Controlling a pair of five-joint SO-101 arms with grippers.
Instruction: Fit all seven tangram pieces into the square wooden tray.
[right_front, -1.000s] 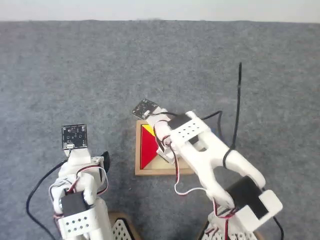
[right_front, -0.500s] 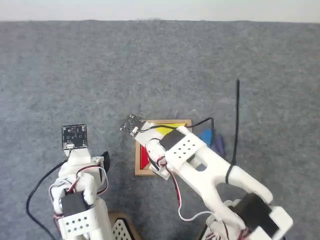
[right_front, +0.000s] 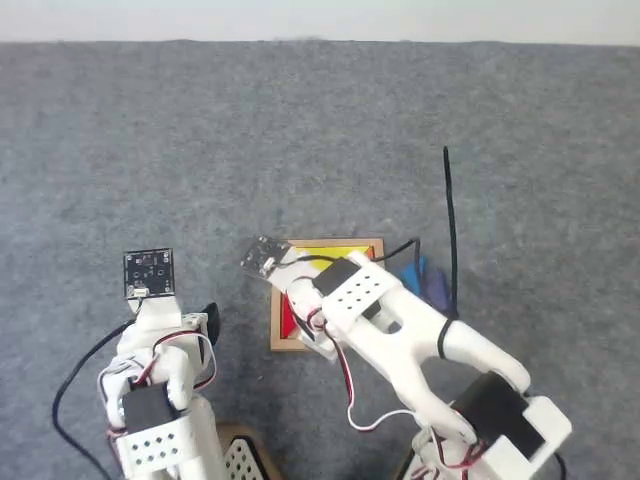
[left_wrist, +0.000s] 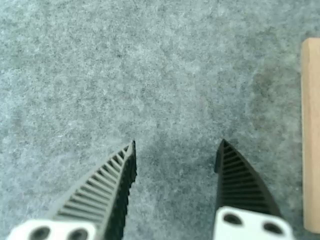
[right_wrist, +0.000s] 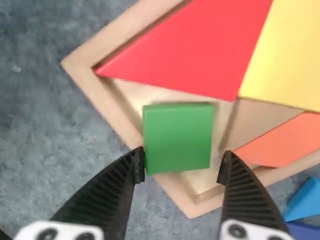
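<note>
Right wrist view: the right claw (right_wrist: 182, 162) hangs over the near side of the wooden tray (right_wrist: 100, 95). Its jaws are parted a little wider than the green square (right_wrist: 177, 137) between them. One jaw touches the square's corner; a sliver of bare wood shows beside the other, so the square is bracketed, not pinched. The square lies over the bare pocket next to the red triangle (right_wrist: 200, 45), and its near edge overlaps the tray's rim. It is therefore not yet seated flat. Its straight sides do not line up with the slanted edges around it, which probably explains why the claw keeps close: a turn or a nudge seems needed. The yellow triangle (right_wrist: 285, 60) and an orange piece (right_wrist: 280, 142) already fill the far and right parts of the tray.

High view: the tray sits mid-worktop, with the right arm stretched across it. A blue piece (right_front: 412, 272) and a purple piece (right_front: 437, 288) lie just off its right side on the grey worktop (right_front: 200, 150), within easy reach for later fitting.

Left wrist view: the left claw (left_wrist: 177, 145) is wide open and holds nothing, poised over bare worktop to the left of the tray, apparently parked clear of the working arm.
</note>
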